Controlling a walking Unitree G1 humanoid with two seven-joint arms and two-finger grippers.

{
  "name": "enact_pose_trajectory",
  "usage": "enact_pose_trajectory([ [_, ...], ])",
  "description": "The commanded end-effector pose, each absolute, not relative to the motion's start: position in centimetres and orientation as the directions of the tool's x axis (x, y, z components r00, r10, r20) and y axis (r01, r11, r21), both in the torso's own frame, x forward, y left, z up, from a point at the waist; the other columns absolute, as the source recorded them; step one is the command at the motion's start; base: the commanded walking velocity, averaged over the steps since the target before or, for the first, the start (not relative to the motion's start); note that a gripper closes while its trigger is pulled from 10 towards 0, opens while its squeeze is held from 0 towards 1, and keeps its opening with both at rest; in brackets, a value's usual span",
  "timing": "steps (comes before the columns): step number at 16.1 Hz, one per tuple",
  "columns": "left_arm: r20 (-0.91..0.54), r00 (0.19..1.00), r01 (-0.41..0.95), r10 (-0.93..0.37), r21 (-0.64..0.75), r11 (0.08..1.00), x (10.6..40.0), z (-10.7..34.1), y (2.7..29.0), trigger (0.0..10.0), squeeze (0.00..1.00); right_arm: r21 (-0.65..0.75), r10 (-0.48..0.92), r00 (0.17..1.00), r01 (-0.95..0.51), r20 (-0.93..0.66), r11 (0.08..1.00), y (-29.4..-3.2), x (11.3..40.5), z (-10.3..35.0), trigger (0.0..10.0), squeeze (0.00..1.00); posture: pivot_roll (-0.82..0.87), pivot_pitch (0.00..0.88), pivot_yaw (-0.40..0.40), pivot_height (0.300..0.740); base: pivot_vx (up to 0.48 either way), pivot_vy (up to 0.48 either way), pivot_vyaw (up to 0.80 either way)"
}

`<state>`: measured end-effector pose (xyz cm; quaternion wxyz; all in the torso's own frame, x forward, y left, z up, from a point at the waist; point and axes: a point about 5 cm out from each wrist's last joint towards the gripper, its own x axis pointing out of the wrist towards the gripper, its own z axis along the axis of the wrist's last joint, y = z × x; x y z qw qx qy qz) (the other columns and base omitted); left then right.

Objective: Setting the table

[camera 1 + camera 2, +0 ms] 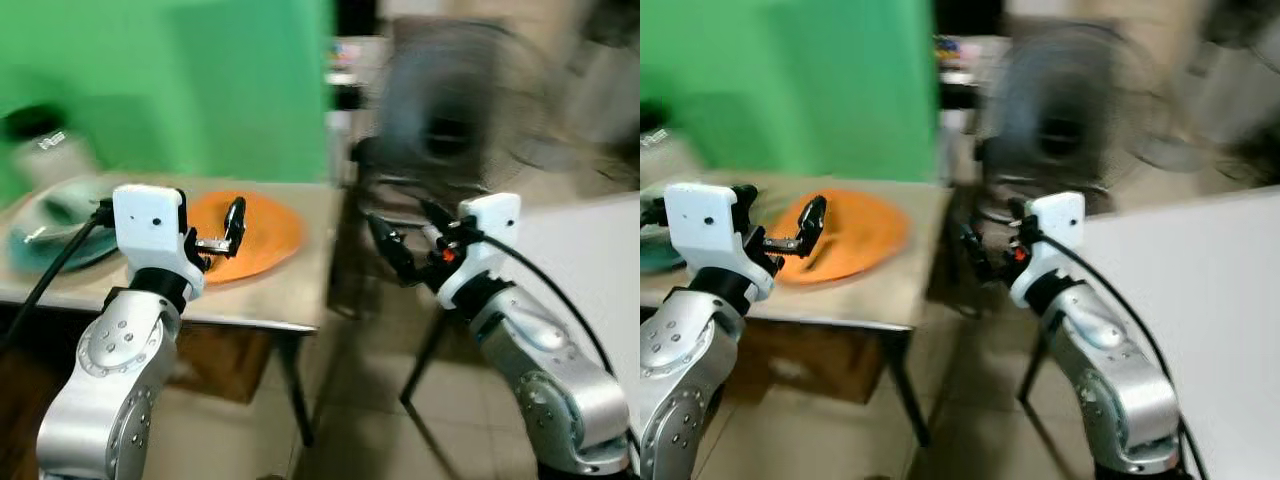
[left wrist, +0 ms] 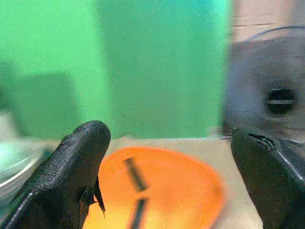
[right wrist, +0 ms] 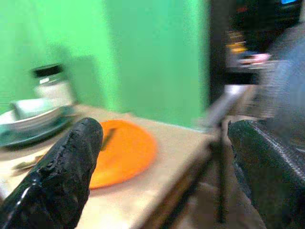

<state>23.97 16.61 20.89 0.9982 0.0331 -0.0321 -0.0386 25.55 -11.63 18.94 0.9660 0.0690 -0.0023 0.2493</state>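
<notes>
Left eye view, blurred, dark strips on orange plate (image 1: 250,233) hard to see

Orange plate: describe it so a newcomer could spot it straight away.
Find the table in front of the green wall. The orange plate lies flat near its right end, just beyond the left gripper. It is the only orange thing there; the teal dishes at the left end are stacked.
</notes>
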Motion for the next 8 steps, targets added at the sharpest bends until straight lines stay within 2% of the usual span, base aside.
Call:
enact_pose_trajectory([
  [1, 0.061, 0.994, 0.088, -0.092, 0.07, 0.994, 23.99, 20.96, 16.55, 10.0, 0.0, 0.129, 0.491, 0.871, -0.491, 0.039, 0.861, -11.53, 25.62, 18.89, 10.0, 1.0, -0.06, 0.01, 0.04, 0.74, 0.292, 0.0, 0.8],
  [4, 0.055, 0.993, 0.099, -0.102, 0.068, 0.993, 23.92, 20.91, 16.49, 10.0, 0.0, 0.136, 0.47, 0.881, -0.473, 0.058, 0.87, -11.56, 25.75, 19.0, 10.0, 1.0, -0.06, 0.008, 0.039, 0.74, 0.29, 0.0, 0.67],
  [8, 0.048, 0.992, 0.117, -0.121, 0.071, 0.991, 23.82, 20.79, 16.46, 10.0, 0.0, 0.165, 0.438, 0.897, -0.441, 0.06, 0.882, -11.95, 26.07, 18.95, 10.0, 1.0, -0.06, 0.008, 0.04, 0.74, 0.292, 0.0, 0.0],
])
